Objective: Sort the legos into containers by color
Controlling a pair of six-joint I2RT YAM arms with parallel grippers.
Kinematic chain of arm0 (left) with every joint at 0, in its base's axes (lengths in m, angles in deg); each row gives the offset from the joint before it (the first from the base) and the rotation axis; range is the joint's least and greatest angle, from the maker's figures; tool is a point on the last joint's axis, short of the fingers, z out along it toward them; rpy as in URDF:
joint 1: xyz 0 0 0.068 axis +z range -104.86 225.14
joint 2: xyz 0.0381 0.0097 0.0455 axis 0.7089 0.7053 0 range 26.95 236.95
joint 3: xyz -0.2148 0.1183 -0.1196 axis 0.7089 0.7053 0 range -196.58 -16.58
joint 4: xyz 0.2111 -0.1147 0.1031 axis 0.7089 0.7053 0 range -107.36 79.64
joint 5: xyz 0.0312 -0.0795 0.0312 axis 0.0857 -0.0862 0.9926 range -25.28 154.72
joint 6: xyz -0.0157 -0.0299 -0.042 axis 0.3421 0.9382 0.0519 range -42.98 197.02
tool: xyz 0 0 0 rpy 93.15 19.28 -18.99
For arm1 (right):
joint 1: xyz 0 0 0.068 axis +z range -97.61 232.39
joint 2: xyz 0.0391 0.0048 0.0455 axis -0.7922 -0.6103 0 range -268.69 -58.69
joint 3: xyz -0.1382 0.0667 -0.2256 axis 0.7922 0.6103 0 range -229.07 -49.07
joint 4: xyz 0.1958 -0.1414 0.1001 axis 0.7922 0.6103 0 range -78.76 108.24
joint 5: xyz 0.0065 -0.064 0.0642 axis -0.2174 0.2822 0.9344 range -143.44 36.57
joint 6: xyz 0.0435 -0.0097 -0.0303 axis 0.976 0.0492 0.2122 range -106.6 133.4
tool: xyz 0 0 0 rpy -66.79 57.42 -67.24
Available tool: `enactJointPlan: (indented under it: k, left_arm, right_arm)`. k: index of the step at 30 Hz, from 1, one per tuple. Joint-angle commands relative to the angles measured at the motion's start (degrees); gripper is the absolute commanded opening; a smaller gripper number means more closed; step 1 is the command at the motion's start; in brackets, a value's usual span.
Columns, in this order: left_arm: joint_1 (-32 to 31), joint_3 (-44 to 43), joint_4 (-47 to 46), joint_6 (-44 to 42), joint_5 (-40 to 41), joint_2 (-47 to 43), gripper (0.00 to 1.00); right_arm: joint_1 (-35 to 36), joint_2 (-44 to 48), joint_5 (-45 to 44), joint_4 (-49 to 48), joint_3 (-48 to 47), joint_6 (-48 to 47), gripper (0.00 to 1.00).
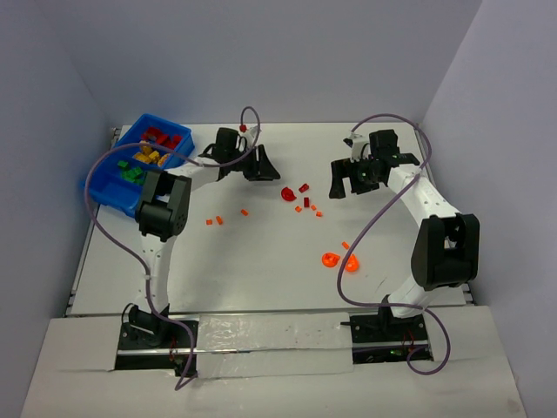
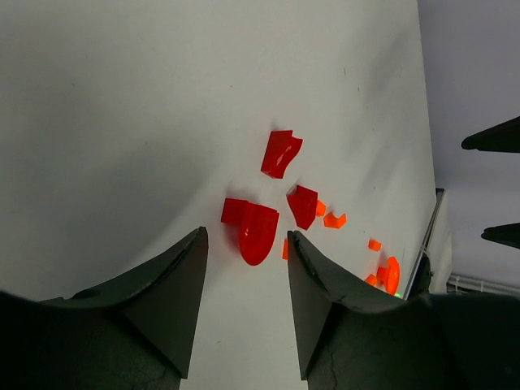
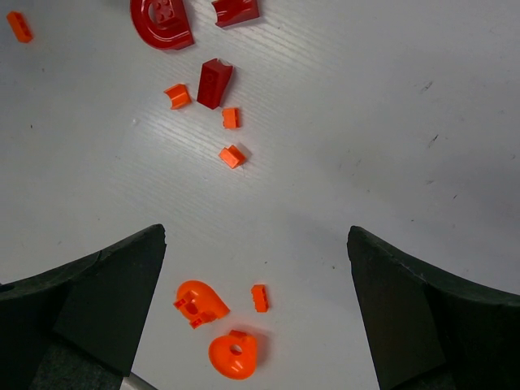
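Bin [image 1: 103,193] far left, holding red, yellow and green bricks. Right of it, our left hand [image 2: 245,234] hangs half-wide and empty, its tips either side of a red dome [image 2: 258,242] lying on the desk [image 2: 122,114]. We judge this the pick of a red piece. Next we'd drop, pinch, and carry it to the bin's red cell. Farthest from the bin, our right hand [image 3: 256,236] gapes wide, empty, above orange bits [image 3: 231,155].

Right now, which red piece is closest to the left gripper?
The big rounded red piece, lying just ahead between the left gripper's fingertips; the two angular red pieces sit farther out.
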Motion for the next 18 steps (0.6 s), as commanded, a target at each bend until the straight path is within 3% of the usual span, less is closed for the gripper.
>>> enactJointPlan:
  k: [1, 11, 18]
  left_arm:
    - [-1.8, 1.8, -2.4, 2.1, -3.8, 1.6, 0.51]
    - [-4.7, 7.7, -2.3, 0.9, -3.3, 0.4, 0.48]
    - [-4.6, 7.1, -2.7, 2.6, -1.2, 1.8, 0.45]
  right_arm:
    - [-0.4, -0.2, 0.1, -0.9, -2.3, 0.2, 1.0]
    - [-0.4, 0.1, -0.3, -1.0, -1.8, 0.1, 1.0]
    - [-0.4, 0.5, -0.1, -1.0, -1.5, 0.1, 1.0]
